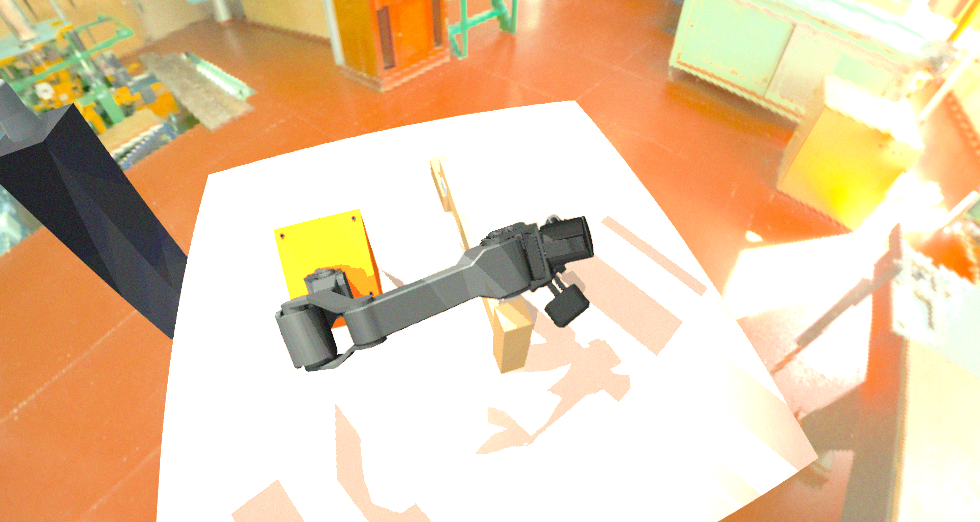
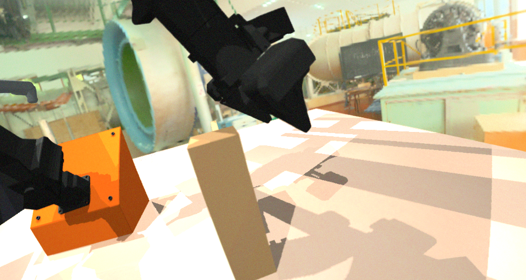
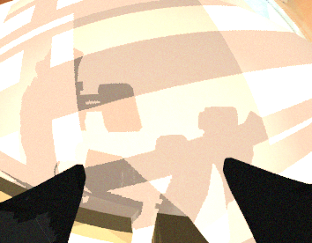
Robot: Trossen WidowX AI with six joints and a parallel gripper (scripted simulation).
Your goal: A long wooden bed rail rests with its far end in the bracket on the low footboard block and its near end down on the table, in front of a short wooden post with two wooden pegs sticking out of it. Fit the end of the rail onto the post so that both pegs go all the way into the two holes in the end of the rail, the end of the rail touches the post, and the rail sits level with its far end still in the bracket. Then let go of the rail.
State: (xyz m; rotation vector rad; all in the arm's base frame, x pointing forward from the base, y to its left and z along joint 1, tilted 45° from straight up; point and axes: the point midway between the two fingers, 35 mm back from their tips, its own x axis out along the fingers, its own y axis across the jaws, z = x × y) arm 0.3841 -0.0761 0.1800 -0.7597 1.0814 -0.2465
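The wooden rail (image 1: 460,225) (image 3: 108,220) runs from the small footboard block (image 1: 440,183) at the far side toward the short post (image 1: 512,333) (image 2: 232,204) (image 3: 174,229). The arm hides its middle in the top view. In the wrist view the rail's near end stands a small gap from the post. The pegs and holes cannot be made out. My gripper (image 2: 289,127) (image 3: 156,170) is open and empty, above the table. The rail and post show low in the wrist view, behind the fingertips' line. The top view does not show the fingertips clearly.
The arm's orange-yellow base block (image 1: 329,244) (image 2: 99,160) stands left of the rail. The arm reaches from it across and above the rail. Shadows of the arm fall on the table (image 1: 411,436) around the post and to its right.
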